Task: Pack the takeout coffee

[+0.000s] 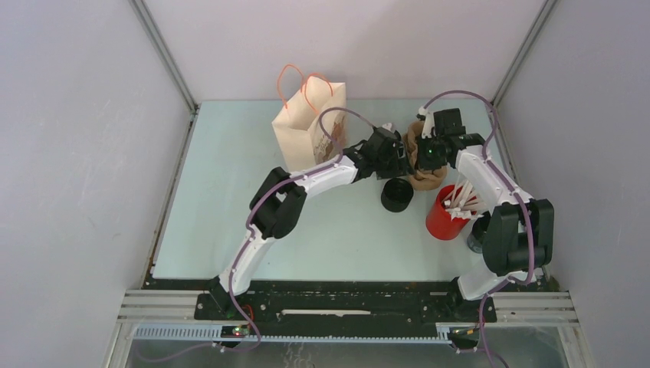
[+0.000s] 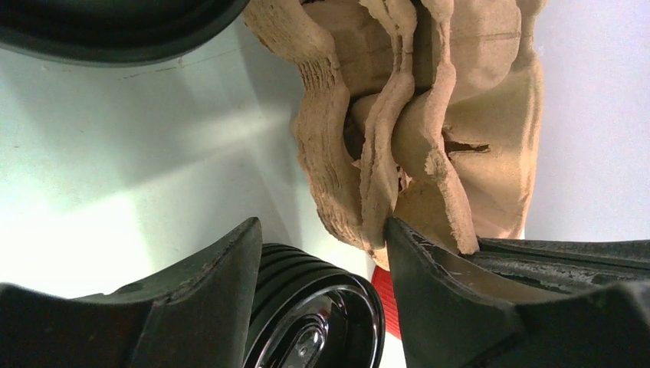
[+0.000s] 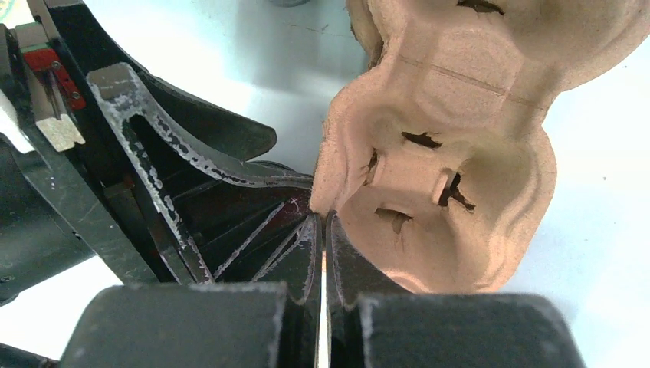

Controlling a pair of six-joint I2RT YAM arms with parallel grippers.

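Note:
The takeout coffee, a small all-black cup, stands on the table in front of the brown pulp cup carrier. In the left wrist view its ribbed side and glossy lid show low between my fingers, further off. My left gripper is open beside the carrier, with its right fingertip against the carrier's edge. My right gripper is shut on the thin rim of the carrier, which stands tilted on its side.
A tan paper bag with orange handles stands upright at the back, left of the grippers. A red cup of white sticks sits right of the black cup, close to my right arm. A dark curved rim shows at the left wrist view's top.

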